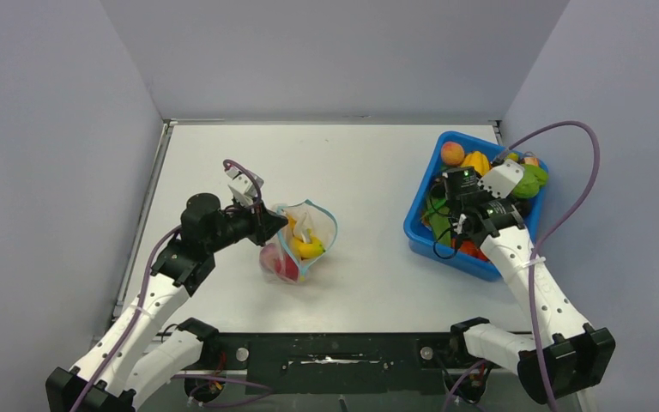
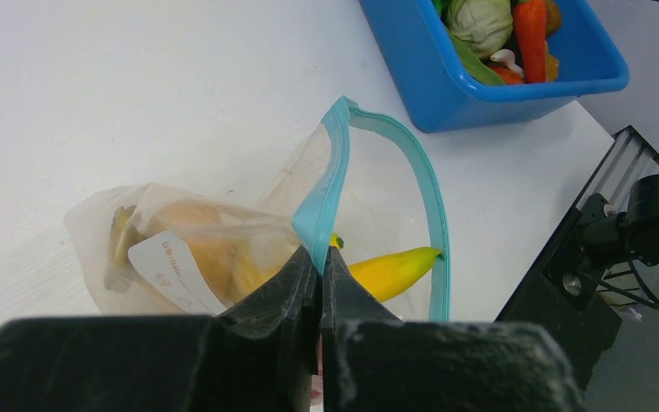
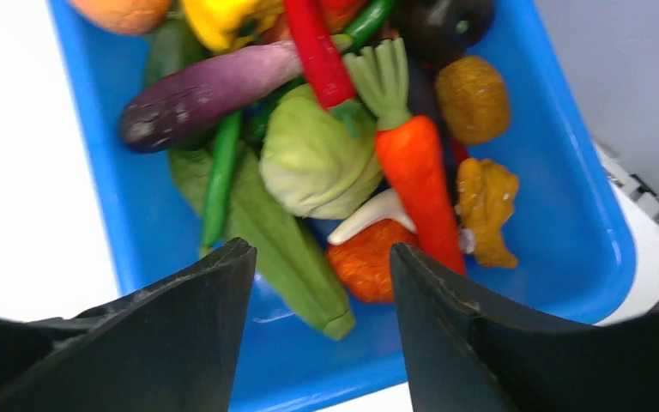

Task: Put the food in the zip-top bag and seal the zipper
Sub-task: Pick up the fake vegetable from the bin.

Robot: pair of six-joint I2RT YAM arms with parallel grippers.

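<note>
**L wrist:** left end effector is closed, both fingers pinched tight on the zipper at the near lip of the zip-top bag. The bag lies on the bench with its mouth gaping, teal strip looping up and round to the right. A banana pokes out of the mouth just right of the fingers. Behind the crinkly film sit a white label and sth orange-yellow, too blurred to name. Blue bin is at top right.

**R wrist:** right end effector is open w/ nothing between the fingers, hanging over the bin. Below it are a carrot, a pale green cabbage, a purple aubergine, a red chilli and other toy veg, all piled together.

**Top:** bag sits mid-left on the bench, L arm reaching in from the left to its rim. A red-pink fruit is in the bag's near end, banana beside it. Bin is far right, well apart from the bag, w/ the R arm's wrist above it.
</note>
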